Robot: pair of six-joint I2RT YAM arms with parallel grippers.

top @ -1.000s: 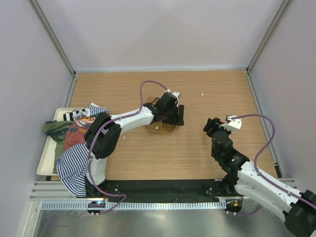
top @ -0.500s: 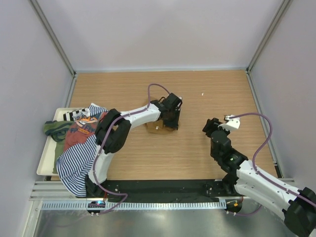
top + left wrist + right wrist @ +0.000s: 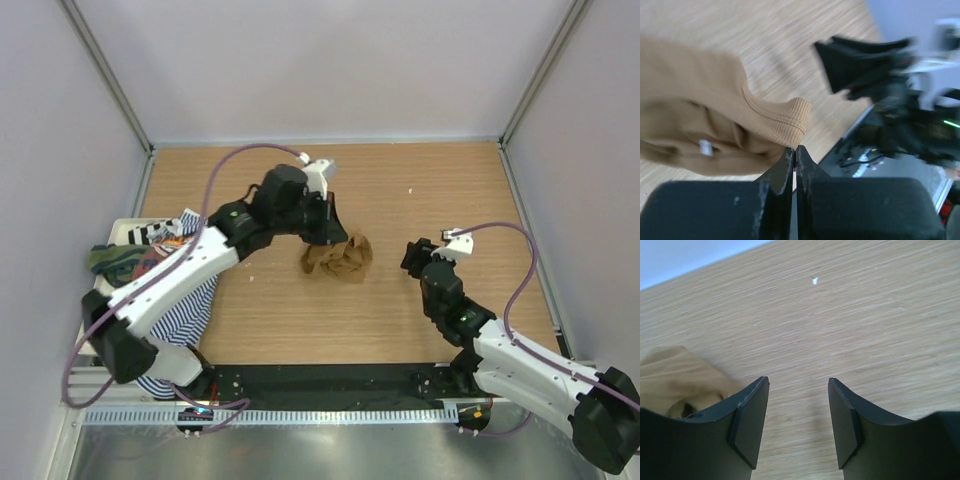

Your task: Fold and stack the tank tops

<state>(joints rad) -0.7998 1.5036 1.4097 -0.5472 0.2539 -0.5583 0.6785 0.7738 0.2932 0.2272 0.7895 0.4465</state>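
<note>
My left gripper (image 3: 794, 149) was pinched shut on the ribbed edge of the tan tank top (image 3: 338, 258), which was bunched at the middle of the table (image 3: 430, 190) toward my 5 o'clock; my right gripper (image 3: 413, 256), half open and empty, had the free cloth near at its 9 o'clock.

Your left arm (image 3: 185, 270) stretches diagonally forward and to the right. Its left gripper (image 3: 794, 151) points down, fingers pressed tight together on an edge of the tan tank top (image 3: 700, 125). Your right arm (image 3: 515, 355) lies low and angles inward, its right gripper (image 3: 797, 390) standing with fingers parted, holding nothing.
</note>
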